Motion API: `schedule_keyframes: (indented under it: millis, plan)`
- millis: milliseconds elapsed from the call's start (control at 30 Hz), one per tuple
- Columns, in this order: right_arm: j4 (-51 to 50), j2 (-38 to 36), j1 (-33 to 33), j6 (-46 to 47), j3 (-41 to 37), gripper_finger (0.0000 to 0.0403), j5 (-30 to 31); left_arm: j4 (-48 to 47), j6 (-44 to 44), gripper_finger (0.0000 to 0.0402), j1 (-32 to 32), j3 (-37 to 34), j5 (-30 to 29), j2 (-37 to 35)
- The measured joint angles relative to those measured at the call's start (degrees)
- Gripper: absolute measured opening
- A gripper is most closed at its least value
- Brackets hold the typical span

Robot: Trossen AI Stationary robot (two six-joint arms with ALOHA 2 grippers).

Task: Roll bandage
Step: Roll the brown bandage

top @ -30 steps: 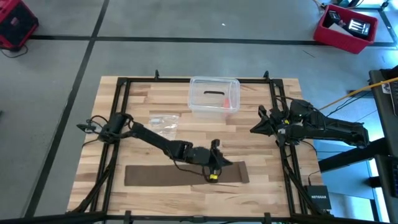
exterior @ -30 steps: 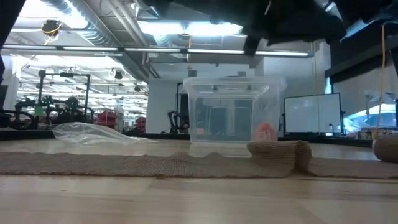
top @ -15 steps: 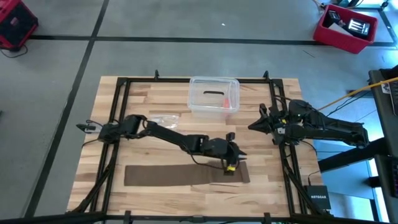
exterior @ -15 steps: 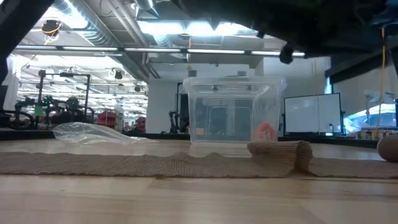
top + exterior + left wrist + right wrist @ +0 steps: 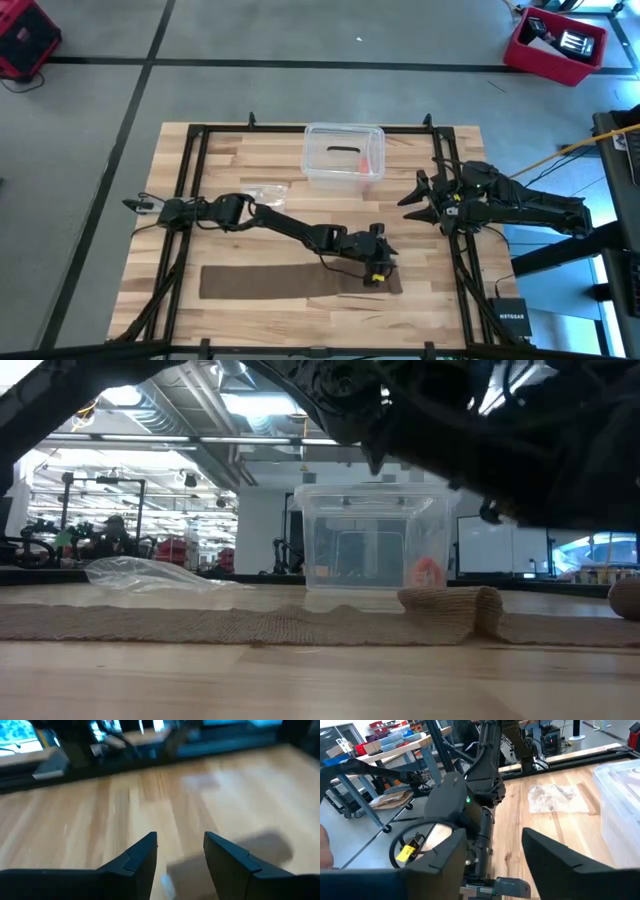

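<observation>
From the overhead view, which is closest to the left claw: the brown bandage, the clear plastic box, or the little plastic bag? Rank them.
Measured from the left gripper:
1. Bandage, directly under it, near the table's front edge.
2. Clear plastic box, at the back edge.
3. Clear plastic bag, back-left.

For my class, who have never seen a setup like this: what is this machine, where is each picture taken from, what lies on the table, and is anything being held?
These are two dark robot arms at a wooden table, each ending in a two-finger tool. One picture looks straight down from above, one looks level across the table top, and two come from cameras on the arms' wrists.

On the table lies the bandage, a long dark brown strip with a small fold near its right end. Behind it stand a clear plastic box and a small clear plastic bag.

The left tool hovers over the strip's right end with its fingers apart. The right tool waits at the table's right edge, also open. Neither holds anything.
</observation>
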Motion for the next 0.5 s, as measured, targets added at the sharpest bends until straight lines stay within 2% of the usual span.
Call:
schedule_keyframes:
  millis: [167, 333, 500]
  plan:
    - [-2.8, 0.0, 0.0, -0.2, 0.0, 0.0215, 0.0, -1.4, 3.0, 0.0155, 0.0, 0.0, 0.1, -0.2]
    - [-3.7, 0.0, 0.0, -0.7, 0.0, 0.0216, 0.0, -2.6, 12.4, 0.0155, -0.2, 0.0, 0.0, -0.2]
    - [-7.3, 0.0, 0.0, 4.8, 0.0, 0.0216, 0.0, -3.3, 16.1, 0.0155, -0.1, 0.0, 1.3, -0.2]
